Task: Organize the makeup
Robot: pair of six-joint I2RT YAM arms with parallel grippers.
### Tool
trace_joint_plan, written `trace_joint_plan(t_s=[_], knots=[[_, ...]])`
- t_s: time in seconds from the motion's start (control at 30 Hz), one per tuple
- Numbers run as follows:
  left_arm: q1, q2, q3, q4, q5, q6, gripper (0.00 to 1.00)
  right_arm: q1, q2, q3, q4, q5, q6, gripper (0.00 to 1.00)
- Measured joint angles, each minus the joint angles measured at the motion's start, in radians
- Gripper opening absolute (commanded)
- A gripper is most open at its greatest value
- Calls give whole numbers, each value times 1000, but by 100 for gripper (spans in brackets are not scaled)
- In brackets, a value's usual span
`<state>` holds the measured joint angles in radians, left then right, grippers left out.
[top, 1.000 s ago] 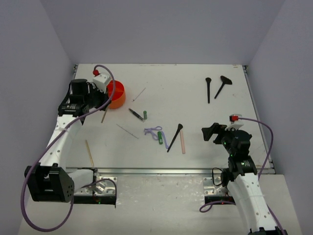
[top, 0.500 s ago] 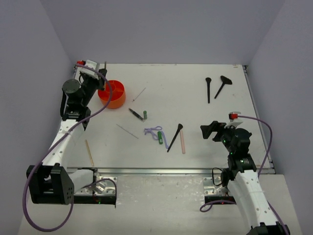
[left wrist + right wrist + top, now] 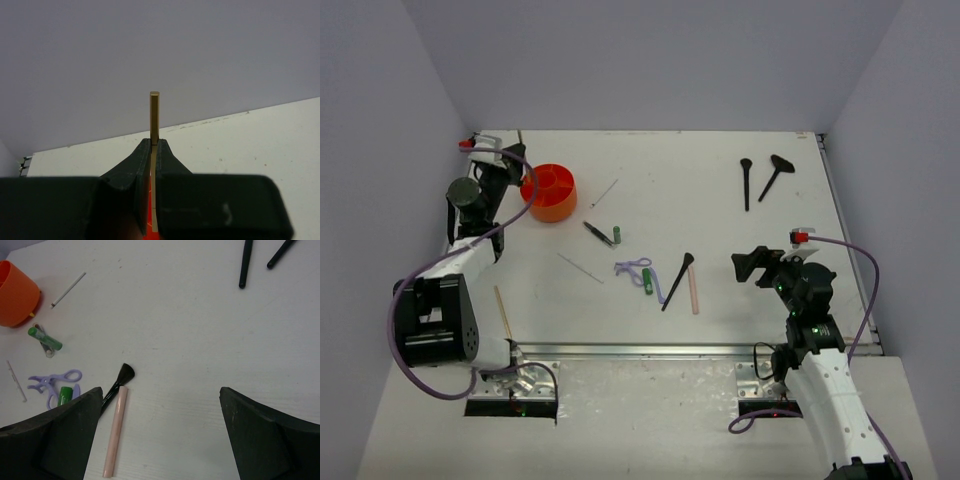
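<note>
- Nearest you, your right end effector [image 3: 159, 392] hangs spread wide and empty over the counter [image 3: 720, 320]. The pink stick [image 3: 115, 430] and a black brush [image 3: 118, 382] lie just beside it, so a careless descent could scatter them.
- At mid-counter, the lilac looped tool [image 3: 633, 268] and a green tube [image 3: 647, 279] lie loose.
- At far left, your left end effector [image 3: 154, 145] is pressed together, pinching a thin pale stick [image 3: 154, 115] near the orange tub [image 3: 555, 208]. The stick juts well past the fingertips, so it may pivot and miss its compartment.
</note>
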<state>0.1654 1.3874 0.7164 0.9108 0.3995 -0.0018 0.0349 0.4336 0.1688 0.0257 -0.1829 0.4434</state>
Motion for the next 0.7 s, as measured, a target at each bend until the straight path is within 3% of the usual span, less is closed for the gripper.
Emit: trace_joint_plan(t_s=[0.43, 0.7], knots=[[20, 220, -32, 167, 13, -26, 0, 0, 1, 10, -5, 2, -30, 99], [31, 266, -40, 235, 50, -34, 0, 0, -25, 14, -8, 24, -55, 99]])
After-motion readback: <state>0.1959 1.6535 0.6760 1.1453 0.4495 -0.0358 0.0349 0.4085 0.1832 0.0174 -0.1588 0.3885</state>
